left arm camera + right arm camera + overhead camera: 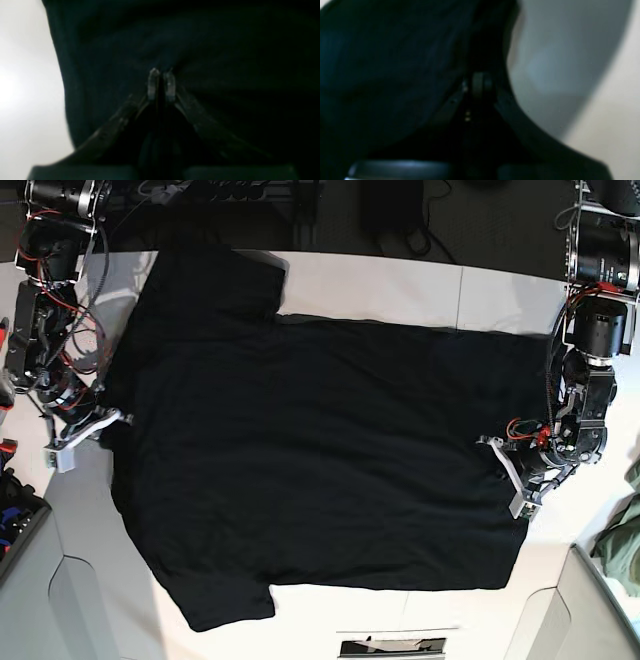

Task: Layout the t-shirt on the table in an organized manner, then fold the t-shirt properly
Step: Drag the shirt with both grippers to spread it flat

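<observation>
The left end effector (162, 83) is pinched nearly together on a fold of the black t-shirt (310, 450), gripping the cloth at the garment's 3 o'clock edge in the base view. The right end effector (480, 86) is clenched on the shirt's 9 o'clock edge. The t-shirt lies spread flat across the white surface (400, 285), stretched between both end effectors, sleeves at 11 and 7 o'clock.

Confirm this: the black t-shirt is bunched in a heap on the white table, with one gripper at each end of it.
Wrong on one point: the t-shirt is not in a heap. The base view shows it spread out flat on the table, sleeves out. The rest holds: the left gripper and the right gripper sit at opposite ends.
</observation>
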